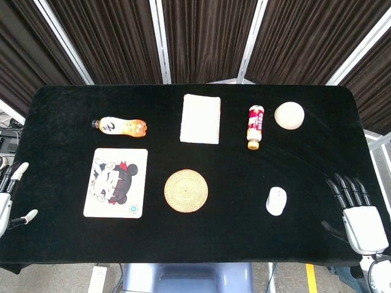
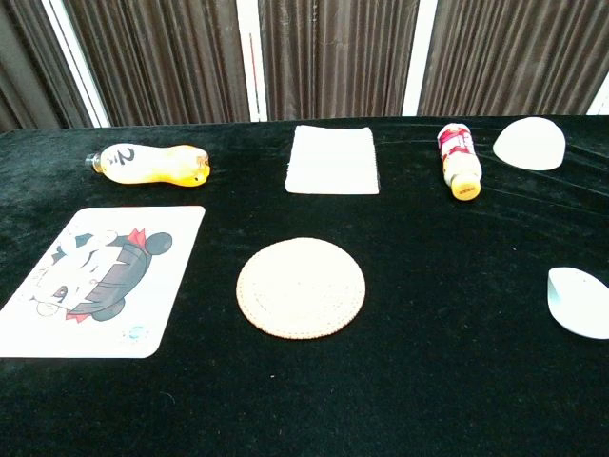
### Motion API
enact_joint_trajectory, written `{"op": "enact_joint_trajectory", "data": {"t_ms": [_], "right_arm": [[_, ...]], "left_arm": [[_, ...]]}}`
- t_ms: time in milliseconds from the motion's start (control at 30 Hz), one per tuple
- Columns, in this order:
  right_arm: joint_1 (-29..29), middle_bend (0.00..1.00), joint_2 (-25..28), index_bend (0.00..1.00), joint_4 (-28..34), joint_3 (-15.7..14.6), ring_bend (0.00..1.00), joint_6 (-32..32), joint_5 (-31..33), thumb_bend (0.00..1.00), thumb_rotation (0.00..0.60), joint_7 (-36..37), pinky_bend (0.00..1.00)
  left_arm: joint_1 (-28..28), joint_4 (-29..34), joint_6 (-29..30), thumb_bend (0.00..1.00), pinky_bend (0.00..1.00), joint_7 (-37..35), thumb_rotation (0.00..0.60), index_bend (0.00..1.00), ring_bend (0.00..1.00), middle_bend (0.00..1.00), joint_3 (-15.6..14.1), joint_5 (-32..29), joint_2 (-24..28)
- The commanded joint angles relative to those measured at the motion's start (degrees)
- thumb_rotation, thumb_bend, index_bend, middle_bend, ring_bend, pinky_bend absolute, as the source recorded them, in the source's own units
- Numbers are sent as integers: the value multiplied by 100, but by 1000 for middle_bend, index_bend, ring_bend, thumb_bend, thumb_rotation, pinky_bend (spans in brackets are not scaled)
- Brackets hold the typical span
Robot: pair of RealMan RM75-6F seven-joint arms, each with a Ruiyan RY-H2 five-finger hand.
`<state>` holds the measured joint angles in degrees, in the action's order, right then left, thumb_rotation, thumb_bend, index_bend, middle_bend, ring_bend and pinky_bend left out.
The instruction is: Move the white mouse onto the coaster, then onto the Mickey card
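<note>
Head view showed the white mouse (image 1: 276, 201) lying on the black table (image 1: 61, 104), right of the round woven coaster (image 1: 186, 191) and well apart from the Mickey card (image 1: 116, 182) at the left. The right hand (image 1: 359, 215) rested near the mouse, fingers spread and holding nothing; the left hand (image 1: 12, 194) sat at the table's edge, fingers apart, also empty. Chest view showed the mouse (image 2: 579, 302) at the right border, the coaster (image 2: 301, 288) central, the card (image 2: 98, 282) left; neither hand appeared.

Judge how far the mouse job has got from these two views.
Nothing is done yet: the white mouse lies on the cloth, right of the coaster. Nothing is in hand; the right hand and left hand sit open at the table's edges. Both moves, coaster then Mickey card, remain.
</note>
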<state>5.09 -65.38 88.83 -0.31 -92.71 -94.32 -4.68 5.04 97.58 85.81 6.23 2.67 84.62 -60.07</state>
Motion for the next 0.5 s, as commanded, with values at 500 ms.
{"op": "enact_joint_trajectory", "data": {"t_ms": [500], "right_arm": [[1677, 122, -660, 128, -3333, -540, 0, 1461, -1784, 0, 600, 900, 0]], "left_arm": [[149, -127, -247, 48, 0, 386, 600, 0, 0, 0, 85, -223, -212]]}}
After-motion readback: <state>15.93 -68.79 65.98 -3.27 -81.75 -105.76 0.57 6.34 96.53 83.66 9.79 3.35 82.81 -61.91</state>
